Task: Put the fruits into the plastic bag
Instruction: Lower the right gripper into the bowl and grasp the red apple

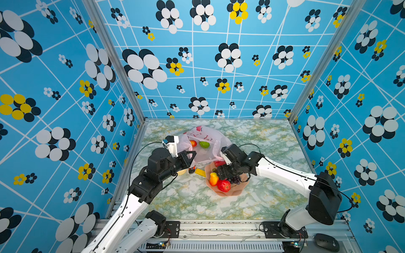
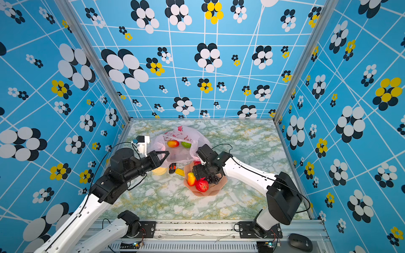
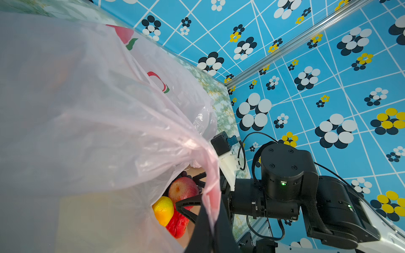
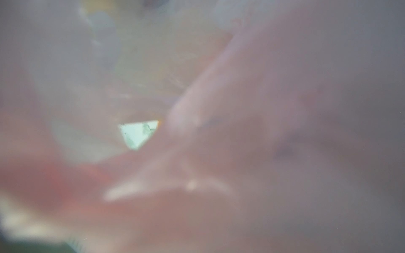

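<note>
Fruits (image 1: 213,178) part-transferred: two lie in the plastic bag (image 1: 206,135) at far centre, the rest in the pink bowl (image 1: 230,192) just near-right of it.
Left gripper (image 1: 190,156) is clenched on the bag's near-left rim; right gripper (image 3: 186,191) stands spread astride a red apple (image 3: 179,188), no grip evident. We judge the fruits light, hard and glossy: take them across the widest girth.

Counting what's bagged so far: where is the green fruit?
In both top views the green fruit lies inside the bag, toward the back of the table, just right of a mango also in it.
</note>
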Motion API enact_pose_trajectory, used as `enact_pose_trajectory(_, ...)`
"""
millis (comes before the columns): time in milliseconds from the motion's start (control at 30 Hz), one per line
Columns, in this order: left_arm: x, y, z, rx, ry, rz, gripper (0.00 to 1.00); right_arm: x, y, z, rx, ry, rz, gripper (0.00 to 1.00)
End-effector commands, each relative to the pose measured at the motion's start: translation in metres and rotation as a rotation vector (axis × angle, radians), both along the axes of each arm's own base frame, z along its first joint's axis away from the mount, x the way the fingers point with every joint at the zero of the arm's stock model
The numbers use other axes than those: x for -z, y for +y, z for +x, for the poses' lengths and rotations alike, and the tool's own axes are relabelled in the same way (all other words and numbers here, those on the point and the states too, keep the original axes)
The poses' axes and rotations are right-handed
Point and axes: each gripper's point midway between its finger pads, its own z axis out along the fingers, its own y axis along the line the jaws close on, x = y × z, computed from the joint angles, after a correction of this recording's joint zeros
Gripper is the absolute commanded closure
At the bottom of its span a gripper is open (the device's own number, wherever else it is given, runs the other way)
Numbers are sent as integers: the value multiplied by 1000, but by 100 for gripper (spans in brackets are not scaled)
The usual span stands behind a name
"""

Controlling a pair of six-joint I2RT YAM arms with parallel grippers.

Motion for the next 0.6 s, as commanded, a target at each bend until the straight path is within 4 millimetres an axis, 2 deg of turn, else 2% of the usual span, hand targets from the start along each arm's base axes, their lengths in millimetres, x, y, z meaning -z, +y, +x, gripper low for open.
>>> enact_pose_trajectory(0,-8,4,0,-12,-31,0,100,13,-4,3,9,13,-27,16)
enact_pose_trajectory(267,-7,3,2,-15,-31,1,100,19,-12,3,29,32,-47,21)
enact_pose_trajectory(433,-6,3,3,-14,-29,-2,100,14,-16,6,50,12,-35,34)
enact_pose_trajectory(567,-7,2,2,-12,-29,-6,100,11,-19,6,59,6,-23,38)
